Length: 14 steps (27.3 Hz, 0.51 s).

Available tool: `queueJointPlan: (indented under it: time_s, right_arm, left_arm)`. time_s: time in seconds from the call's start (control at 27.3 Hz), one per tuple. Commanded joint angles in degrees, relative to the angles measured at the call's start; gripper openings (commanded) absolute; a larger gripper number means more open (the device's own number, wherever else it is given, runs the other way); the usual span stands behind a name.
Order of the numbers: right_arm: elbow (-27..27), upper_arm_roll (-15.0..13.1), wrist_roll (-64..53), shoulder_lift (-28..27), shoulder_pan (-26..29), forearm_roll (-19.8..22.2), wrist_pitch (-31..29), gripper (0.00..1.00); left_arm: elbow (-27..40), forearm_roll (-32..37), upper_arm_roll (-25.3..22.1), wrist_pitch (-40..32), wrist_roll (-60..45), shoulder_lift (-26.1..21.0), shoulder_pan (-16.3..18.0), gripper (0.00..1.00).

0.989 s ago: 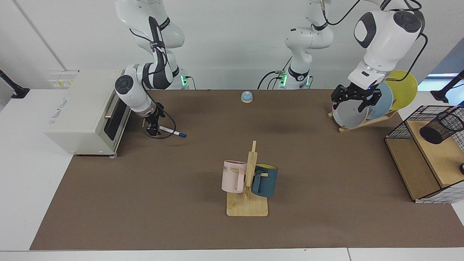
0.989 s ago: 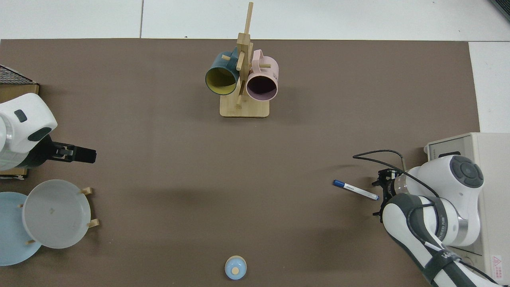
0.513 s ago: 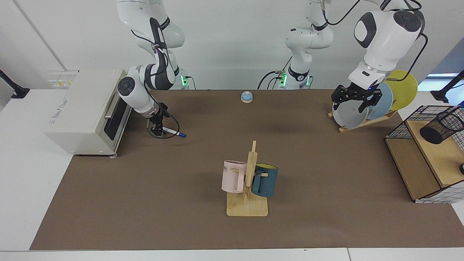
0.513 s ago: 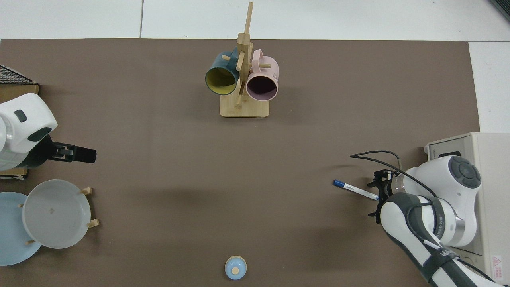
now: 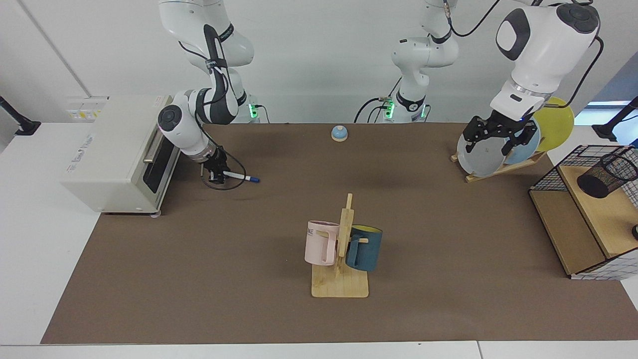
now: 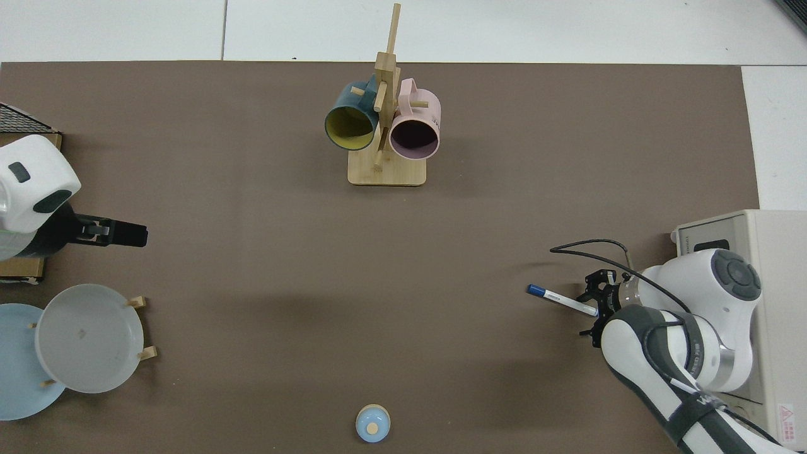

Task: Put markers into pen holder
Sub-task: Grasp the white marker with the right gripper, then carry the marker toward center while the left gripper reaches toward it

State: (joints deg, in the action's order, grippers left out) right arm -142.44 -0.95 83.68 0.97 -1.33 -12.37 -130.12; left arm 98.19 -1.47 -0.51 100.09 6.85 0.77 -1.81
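A: Across the bench, from the facing camera, the right gripper (image 5: 218,172) is low beside the white oven (image 5: 117,152) and is closed on the white end of the marker (image 5: 241,177). The marker is near to level, its blue cap pointing to the middle of the bench, and I judge it is still on the brown mat (image 5: 319,319). Holding it at the end leaves most of the length free, which should help to drop it into a cup.

B: And the pen holder (image 5: 607,175)?

A: It is far at the other side, tilted on the wooden shelf inside the wire basket (image 5: 548,174). The left gripper (image 5: 496,144) hangs in front of the plates in the plate rack (image 5: 498,169), its fingers apart and holding nothing. I judge it waits there because it is the arm nearer to the holder, maybe for a handover.

B: What does the top camera add?

A: It shows the marker (image 6: 563,301) lying slanted, away from the oven, with the right gripper (image 6: 597,309) partly under the arm's white wrist, so the grip itself is hidden. The left gripper (image 6: 129,234) points down at the bench. The pen holder is out of this view. The mug stand (image 6: 386,170) and the small blue bell (image 6: 372,423) are well apart from both arms.
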Motion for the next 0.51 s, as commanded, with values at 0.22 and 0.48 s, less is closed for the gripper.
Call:
queueJointPlan:
  time_s: [0.22, 0.48]
  right_arm:
    - [1.7, 0.2, -5.8, 3.2, 0.3, -1.3, 4.1, 0.0]
    - [11.9, -0.2, -11.6, 6.4, 1.6, -1.3, 20.3, 0.0]
  left_arm:
    - [-3.6, -0.2, 0.3, -0.2, -0.6, -3.8, 0.6, 1.0]
    - [-3.4, -0.2, 0.2, -0.2, -0.3, -3.9, 0.8, 1.0]
